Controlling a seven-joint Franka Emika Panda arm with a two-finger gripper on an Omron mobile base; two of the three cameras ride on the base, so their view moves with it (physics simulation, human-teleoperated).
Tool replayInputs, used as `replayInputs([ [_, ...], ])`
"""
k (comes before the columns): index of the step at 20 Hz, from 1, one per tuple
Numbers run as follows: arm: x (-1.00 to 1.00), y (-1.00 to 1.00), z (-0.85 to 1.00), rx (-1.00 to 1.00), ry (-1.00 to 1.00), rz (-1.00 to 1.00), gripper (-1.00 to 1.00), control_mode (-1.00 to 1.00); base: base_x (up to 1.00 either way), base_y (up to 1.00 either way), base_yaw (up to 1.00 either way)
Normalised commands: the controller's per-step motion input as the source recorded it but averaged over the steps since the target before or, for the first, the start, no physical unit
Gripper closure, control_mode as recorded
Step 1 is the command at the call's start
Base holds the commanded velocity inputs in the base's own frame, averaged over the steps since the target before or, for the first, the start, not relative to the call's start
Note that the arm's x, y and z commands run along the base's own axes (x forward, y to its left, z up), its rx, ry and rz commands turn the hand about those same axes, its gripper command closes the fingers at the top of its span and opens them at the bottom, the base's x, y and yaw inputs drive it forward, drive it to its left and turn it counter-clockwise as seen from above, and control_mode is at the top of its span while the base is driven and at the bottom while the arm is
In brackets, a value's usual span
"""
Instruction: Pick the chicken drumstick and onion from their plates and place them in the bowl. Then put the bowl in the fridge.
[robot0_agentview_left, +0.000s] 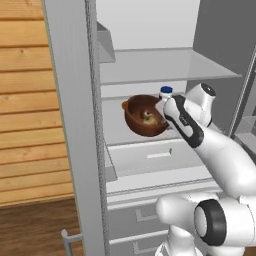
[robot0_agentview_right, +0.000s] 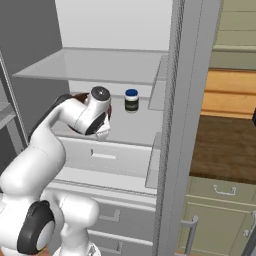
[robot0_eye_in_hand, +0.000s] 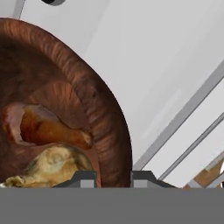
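- The two-finger gripper (robot0_eye_in_hand: 113, 178) pinches the rim of the deep, glossy reddish-brown wooden bowl (robot0_agentview_left: 141, 116), one tip on each side of its wall.
- The bowl, tilted, hangs just above the glassy shelf (robot0_agentview_left: 122, 131) inside the grey-silver fridge (robot0_agentview_left: 70, 125).
- The reddish-brown chicken drumstick (robot0_eye_in_hand: 48, 127) and the pale yellowish-tan onion (robot0_eye_in_hand: 54, 166) lie inside the bowl.
- A small blue-lidded jar (robot0_agentview_right: 131, 100) stands near, deeper on the shelf; lowering looks next.

Arm (robot0_agentview_left: 220, 155): smooth, glossy white shell of rounded, tubular segments. Joints are dark grey to black; one large ring-shaped band encircles the lower joint, with a pale grey disc at its centre. A black curved strip runs along the forearm casing. The wrist ends in a round grey cap with a dark rim. Gripper (robot0_eye_in_hand: 113, 178): small dark fingertips, square-edged, with lighter grey faces.
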Motion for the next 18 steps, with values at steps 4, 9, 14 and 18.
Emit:
replayInputs([
  [4,0.46,0.0,-0.45,0.0,0.0,0.0,1.0,-1.0,0.0,0.0,0.0],
  [9,0.4,0.0,-0.26,0.0,0.0,0.0,1.0,-1.0,0.0,0.0,0.0],
  [14,0.37,0.04,-0.22,0.0,-0.02,-0.03,1.0,-1.0,0.0,0.0,0.0],
  [18,0.04,0.01,-0.04,0.0,-0.16,-0.02,-1.0,-1.0,0.0,0.0,0.0],
])
